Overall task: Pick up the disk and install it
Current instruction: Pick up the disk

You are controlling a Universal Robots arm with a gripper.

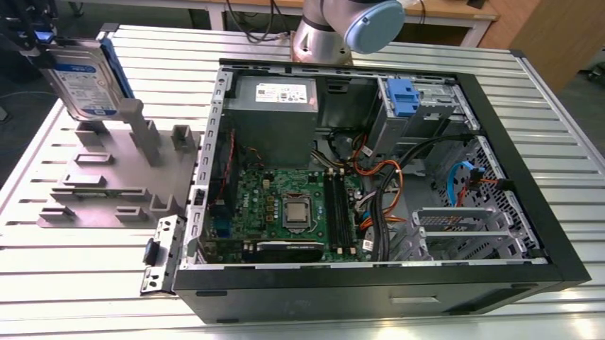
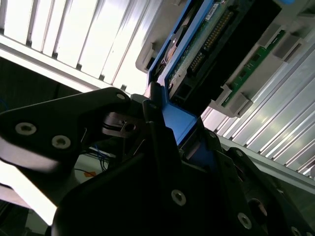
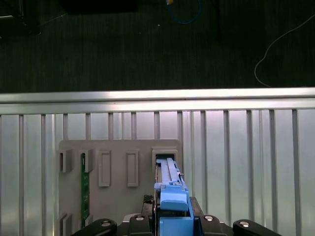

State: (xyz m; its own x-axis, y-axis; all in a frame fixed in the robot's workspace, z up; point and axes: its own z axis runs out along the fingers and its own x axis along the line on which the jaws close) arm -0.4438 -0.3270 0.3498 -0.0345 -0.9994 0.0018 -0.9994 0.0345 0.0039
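Note:
The disk point(image 1: 87, 79) is a silver-grey drive with a white-and-blue label in a blue bracket. It stands on edge at the exterior view's far left, over the grey fixture plate point(image 1: 104, 185). My gripper point(image 1: 38, 41) is shut on its upper end. In the first wrist view the blue bracket point(image 3: 172, 199) sits between my black fingers point(image 3: 204, 220), and the disk's far end is at a slot point(image 3: 165, 160) of the fixture plate point(image 3: 118, 206). I cannot tell whether it is clear of the slot. In the second wrist view my gripper point(image 2: 167, 128) clamps the bracket of the disk point(image 2: 206, 44).
An open computer case point(image 1: 529, 163) lies on the slatted table point(image 1: 85, 283), at the exterior view's right of the fixture. It holds a grey box point(image 1: 274, 106) with a white sticker, a blue latch point(image 1: 402, 95) at a drive bay, and cables. A green board point(image 3: 84, 189) stands in another fixture slot.

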